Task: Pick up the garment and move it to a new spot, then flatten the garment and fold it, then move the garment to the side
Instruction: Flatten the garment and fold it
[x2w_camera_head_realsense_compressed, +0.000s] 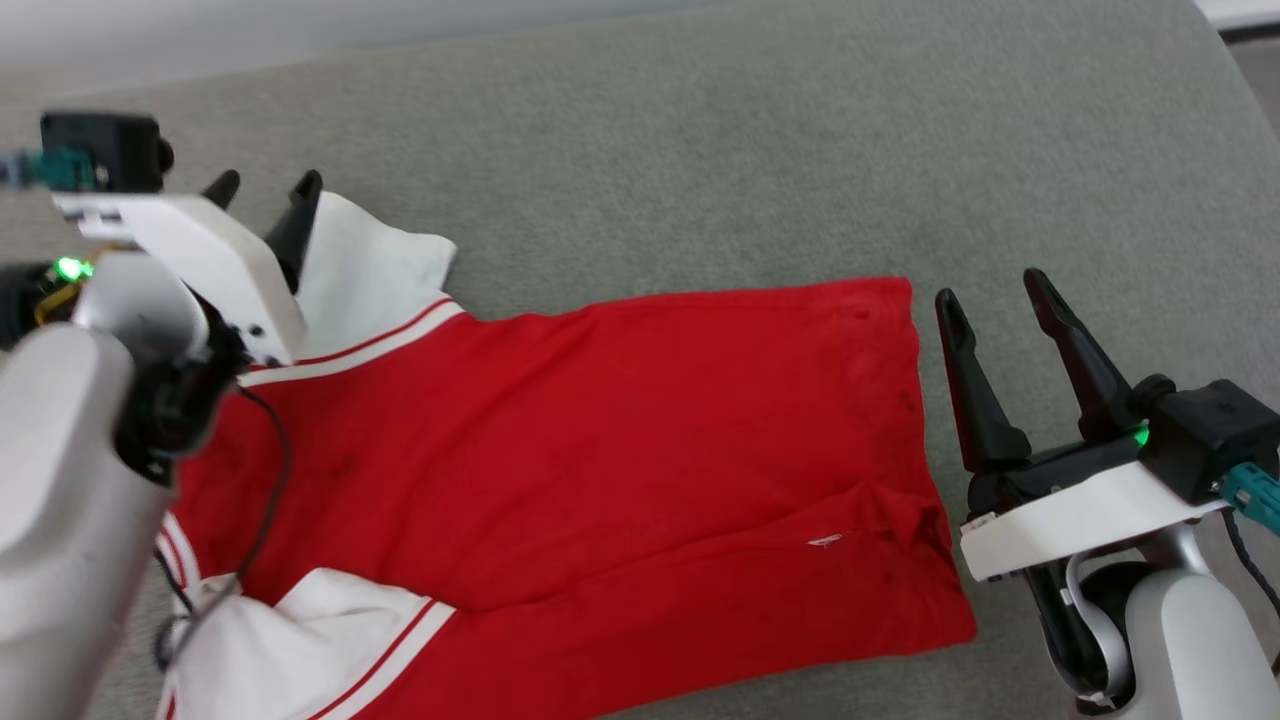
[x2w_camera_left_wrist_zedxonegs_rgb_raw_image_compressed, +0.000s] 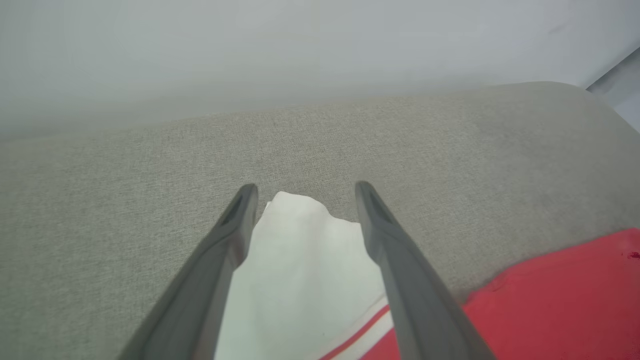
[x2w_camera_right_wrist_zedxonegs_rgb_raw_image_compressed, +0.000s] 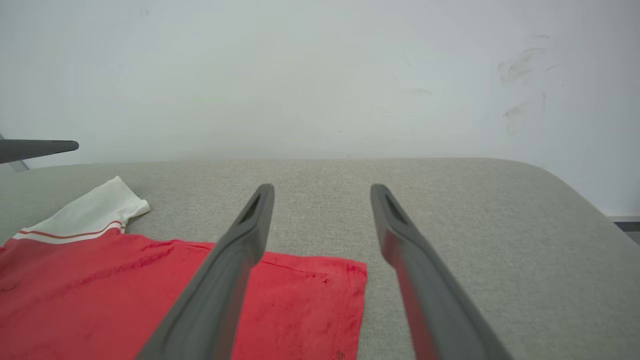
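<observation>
The garment (x2w_camera_head_realsense_compressed: 600, 440), a red T-shirt with white striped sleeves, lies spread across the grey cushion with its plain side up, hem toward the right. My left gripper (x2w_camera_head_realsense_compressed: 262, 186) hovers open above the far white sleeve (x2w_camera_left_wrist_zedxonegs_rgb_raw_image_compressed: 295, 260), nothing between its fingers. My right gripper (x2w_camera_head_realsense_compressed: 995, 290) stands open just right of the hem's far corner (x2w_camera_right_wrist_zedxonegs_rgb_raw_image_compressed: 345, 280), holding nothing. The near sleeve (x2w_camera_head_realsense_compressed: 330, 630) lies rumpled at the lower left. A fold runs along the shirt's near edge.
The grey cushion (x2w_camera_head_realsense_compressed: 750, 150) stretches bare beyond the shirt to a pale wall (x2w_camera_right_wrist_zedxonegs_rgb_raw_image_compressed: 320, 75). Its rounded right edge (x2w_camera_right_wrist_zedxonegs_rgb_raw_image_compressed: 590, 200) drops off past my right gripper. A dark cable (x2w_camera_head_realsense_compressed: 265, 500) hangs from my left arm over the shirt.
</observation>
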